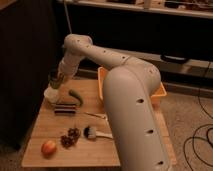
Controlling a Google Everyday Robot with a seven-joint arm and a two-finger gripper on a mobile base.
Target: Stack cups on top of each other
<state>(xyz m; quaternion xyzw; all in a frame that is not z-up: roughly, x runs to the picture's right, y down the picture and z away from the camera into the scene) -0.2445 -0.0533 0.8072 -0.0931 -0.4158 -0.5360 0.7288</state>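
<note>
My gripper (57, 83) is at the back left of the wooden table (85, 152), at the end of the white arm reaching over from the right. It is shut on the dark olive-green cup (53, 78) and holds it just above the white cup (51, 95). The white cup stands on the table directly below, and the olive cup's bottom is close to its rim. I cannot tell whether the two cups touch.
A green vegetable (75, 97) and a dark bar (65, 109) lie right of the white cup. A utensil (95, 116), a brush (93, 132), grapes (70, 138) and an apple (48, 148) lie nearer the front. The orange bin (102, 80) is behind the arm.
</note>
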